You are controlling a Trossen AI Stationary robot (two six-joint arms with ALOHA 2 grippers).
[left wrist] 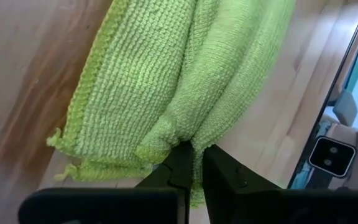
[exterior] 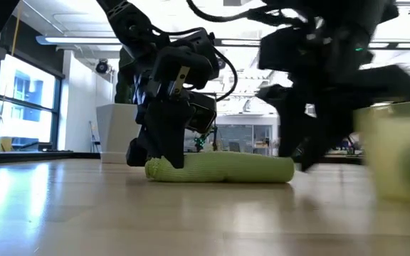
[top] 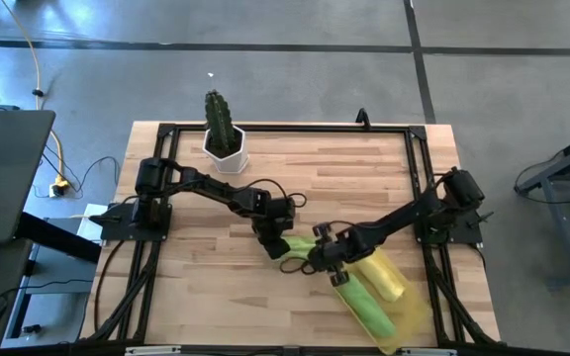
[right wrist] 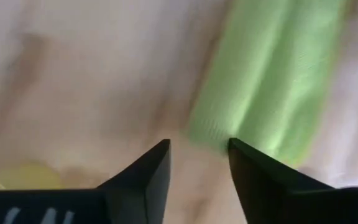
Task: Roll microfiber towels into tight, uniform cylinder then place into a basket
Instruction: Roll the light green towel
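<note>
a rolled lime green towel is lying on the wooden worktop, just beside the open end of the translucent yellow basket, on the side toward the cactus pot. the left claw is sitting at the end of this roll farther from the basket, its fingers pressed nearly together and pinching a fold of the green cloth between their tips; in the low view this claw is standing upright over the roll's end, reaching down to the worktop. the right claw is hanging over the end of the roll nearer the basket, its two fingers standing apart with a clear gap between them and nothing held there; bare wood is showing in the gap, and the roll's end is lying just beyond the fingertips. in the high view the right claw is sitting between the free roll and the basket. inside the basket, two more rolled towels are lying side by side along its length: a bright yellow roll on the side nearer the right arm's base, and a second lime green roll beside it. the white cactus pot is standing well apart from the basket, near the far edge of the worktop
</note>
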